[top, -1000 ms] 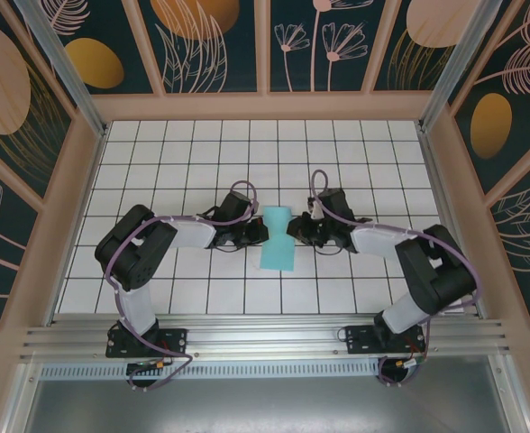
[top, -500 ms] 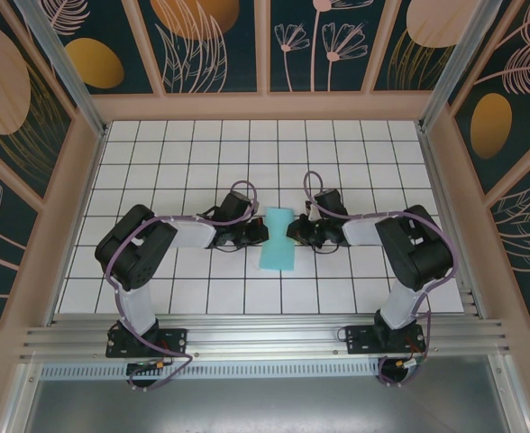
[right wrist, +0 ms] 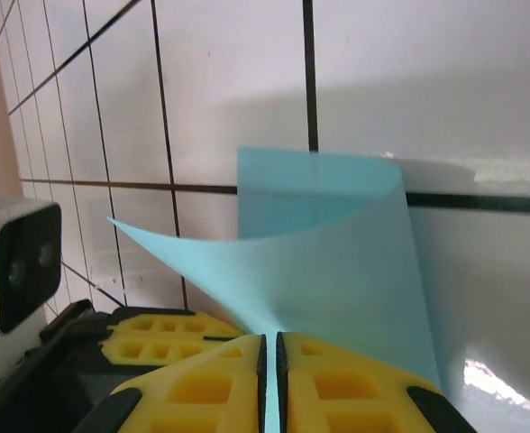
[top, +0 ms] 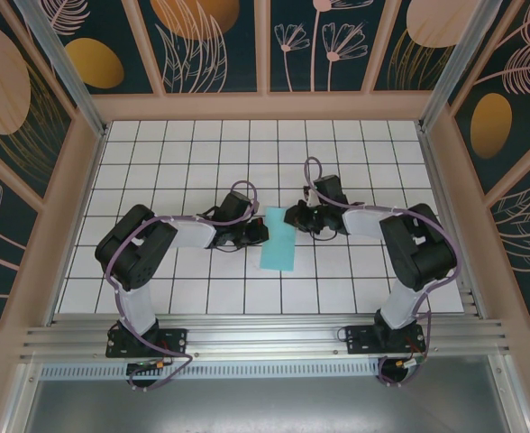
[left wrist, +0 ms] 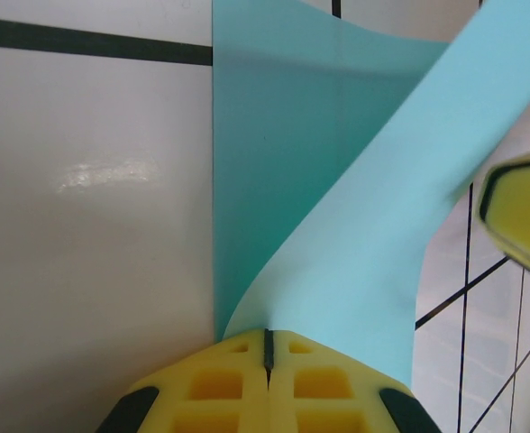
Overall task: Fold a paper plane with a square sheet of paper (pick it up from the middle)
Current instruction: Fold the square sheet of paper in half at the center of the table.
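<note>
Bases of both arms sit bolted to the metal rail (top: 265, 338) at the near edge. The left arm (top: 148, 253) and right arm (top: 418, 257) bend inward over the white tiled counter (top: 202, 144) and meet near its middle.

The sheet of paper (top: 277, 248) lies between them as a narrow turquoise strip, long side running near to far. Its near end is flat on the tiles.

The left gripper (top: 261, 232) is at the strip's left edge, about midway along. In the left wrist view, the left gripper (left wrist: 267, 338) has its yellow jaws clenched on the edge of the paper (left wrist: 337, 225). A flap rises from the grip and slants up to the right over a flat layer. One yellow finger (left wrist: 517, 221) of the other arm shows at the right edge.

The right gripper (top: 291, 216) is at the strip's far right corner, a bit farther back than the left one. In the right wrist view, the right gripper (right wrist: 269, 341) has its jaws slightly apart at the paper (right wrist: 337, 271), which curls up off the counter. The flat part beyond crosses a dark grid line. The left arm's yellow fingers (right wrist: 157, 334) sit just beside it, low left.

Farther back are bare tiles, then dark wall panels (top: 211, 45) with leaf and orange shapes.
</note>
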`<state>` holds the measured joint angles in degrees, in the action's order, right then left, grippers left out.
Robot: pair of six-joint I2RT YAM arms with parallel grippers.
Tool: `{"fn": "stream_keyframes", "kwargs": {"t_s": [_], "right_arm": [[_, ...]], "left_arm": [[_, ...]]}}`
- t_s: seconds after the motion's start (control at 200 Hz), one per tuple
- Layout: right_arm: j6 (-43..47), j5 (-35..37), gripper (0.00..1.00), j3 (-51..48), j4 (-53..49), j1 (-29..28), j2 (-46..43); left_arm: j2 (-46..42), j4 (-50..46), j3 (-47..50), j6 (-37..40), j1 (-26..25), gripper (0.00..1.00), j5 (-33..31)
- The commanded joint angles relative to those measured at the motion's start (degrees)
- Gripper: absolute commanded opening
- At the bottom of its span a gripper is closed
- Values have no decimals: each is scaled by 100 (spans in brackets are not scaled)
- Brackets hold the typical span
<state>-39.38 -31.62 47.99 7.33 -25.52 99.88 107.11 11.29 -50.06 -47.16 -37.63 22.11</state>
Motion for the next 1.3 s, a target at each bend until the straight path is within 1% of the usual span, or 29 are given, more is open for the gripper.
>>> {"fn": "stream_keyframes", "kwargs": {"t_s": [0.0,0.26,0.555,0.671,0.796,1.021,1.146,1.296], "right_arm": [[106,-109,16,12,-30,54,311],[159,74,15,-41,-83,90,608],[224,-56,15,478,-431,156,223],[243,-55,15,552,-427,212,432],[135,-26,16,384,-241,210,618],[149,273,16,202,-278,253,859],[117,151,16,338,-407,269,714],[126,17,16,762,-683,274,465]], "left_arm": [[356,-716,146,128,-35,0,-277],[310,-740,216,130,-40,0,-323],[293,-796,161,156,-40,0,-358],[293,-803,153,162,-34,0,-348],[275,-846,128,171,-42,0,-350],[258,-830,144,143,-34,0,-383],[247,-865,153,163,-43,0,-400],[231,-870,159,156,-41,0,-420]]}}
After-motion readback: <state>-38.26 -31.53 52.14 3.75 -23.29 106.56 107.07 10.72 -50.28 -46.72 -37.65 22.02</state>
